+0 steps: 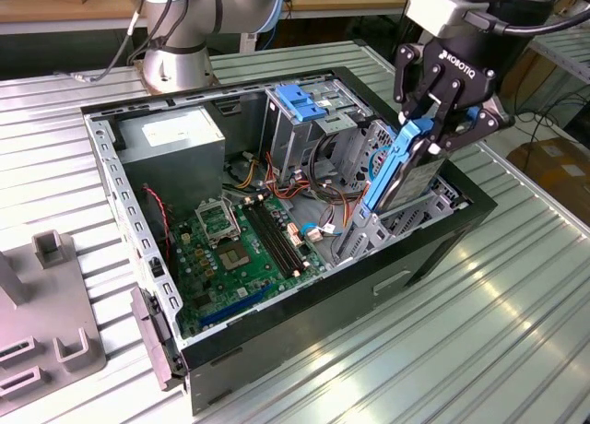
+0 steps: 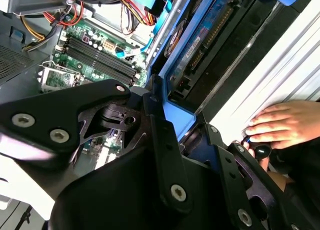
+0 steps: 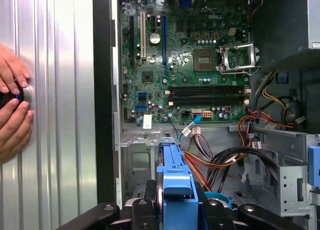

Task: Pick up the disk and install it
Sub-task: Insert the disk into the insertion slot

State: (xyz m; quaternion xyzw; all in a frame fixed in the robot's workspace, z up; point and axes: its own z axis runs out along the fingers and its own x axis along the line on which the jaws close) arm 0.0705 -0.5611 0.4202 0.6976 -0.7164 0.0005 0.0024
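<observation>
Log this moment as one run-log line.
gripper: shut on disk | disk: tilted on edge, lower end inside computer case, upper part above its rim | hand: on table beside case

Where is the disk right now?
The disk stands tilted on edge, clamped in the gripper, at the exterior view's right end of the open computer case.

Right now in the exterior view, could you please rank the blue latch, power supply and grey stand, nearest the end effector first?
End effector holds the disk.
1. Blue latch, atop cage.
2. Power supply, far case corner.
3. Grey stand, outside the case.
</observation>
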